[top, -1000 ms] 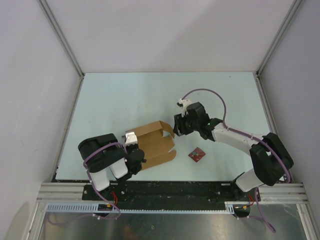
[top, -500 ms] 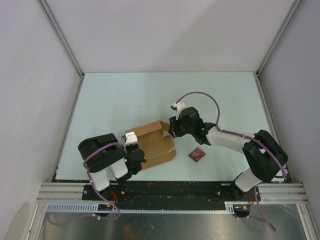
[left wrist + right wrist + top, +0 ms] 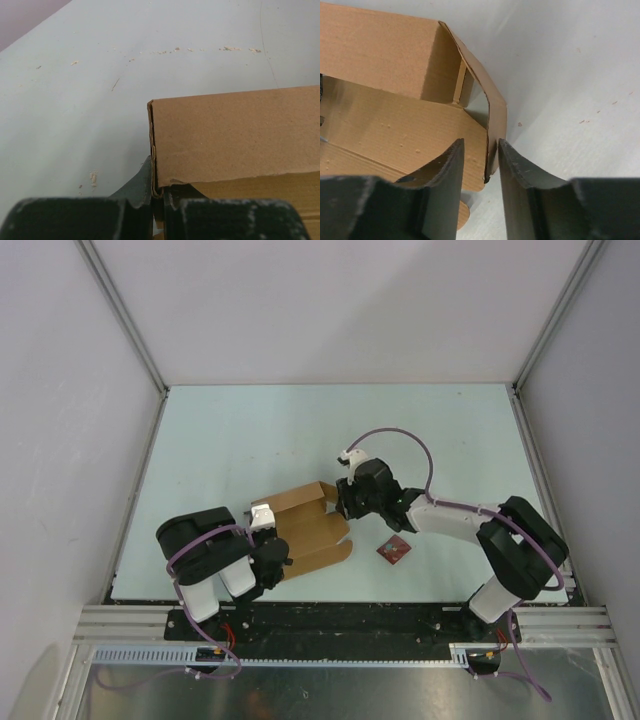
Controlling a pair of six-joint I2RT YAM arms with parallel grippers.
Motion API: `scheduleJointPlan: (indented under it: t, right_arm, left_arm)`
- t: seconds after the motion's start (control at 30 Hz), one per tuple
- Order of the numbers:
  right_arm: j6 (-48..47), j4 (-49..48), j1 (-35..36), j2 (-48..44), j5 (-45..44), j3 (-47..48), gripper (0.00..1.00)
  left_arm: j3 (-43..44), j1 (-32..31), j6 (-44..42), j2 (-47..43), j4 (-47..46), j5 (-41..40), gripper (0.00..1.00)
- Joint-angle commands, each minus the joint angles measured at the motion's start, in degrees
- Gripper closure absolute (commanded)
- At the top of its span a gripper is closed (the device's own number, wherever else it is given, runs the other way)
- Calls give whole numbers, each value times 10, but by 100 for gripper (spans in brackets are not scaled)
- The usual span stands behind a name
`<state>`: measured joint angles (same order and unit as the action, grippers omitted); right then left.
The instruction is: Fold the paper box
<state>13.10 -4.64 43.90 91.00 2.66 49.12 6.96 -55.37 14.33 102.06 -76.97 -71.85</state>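
The paper box is a brown cardboard sheet lying partly raised on the table between both arms. My left gripper is shut on its left end; in the left wrist view the fingers pinch a folded upright wall edge of the box. My right gripper is at the box's right end. In the right wrist view it stands open astride an upright end flap; the right finger lies close against the flap and the left one stands off over the box floor.
A small dark red square item lies on the table just right of the box, under my right forearm. The pale table is bounded by white side walls and a metal rail at the near edge.
My right gripper has moved left onto the box's right end flap and its jaws have narrowed round it. The left gripper and the box have stayed put.
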Motion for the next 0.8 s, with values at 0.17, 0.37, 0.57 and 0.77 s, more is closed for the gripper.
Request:
scheduleJointPlan:
  t: [0.17, 0.37, 0.57, 0.77]
  right_arm:
    - [16, -16, -10, 5, -20, 3, 83]
    - [-1, -8, -21, 0, -10, 24, 89]
    - [-30, 43, -8, 21, -17, 79, 90]
    - [-35, 85, 1, 19, -26, 104, 90]
  left_arm:
    - [2, -6, -16, 6, -188, -10, 100]
    - [2, -6, -17, 5, -188, -10, 100]
    - [3, -7, -18, 7, -189, -9, 100]
    - [4, -9, -18, 7, -188, -10, 100]
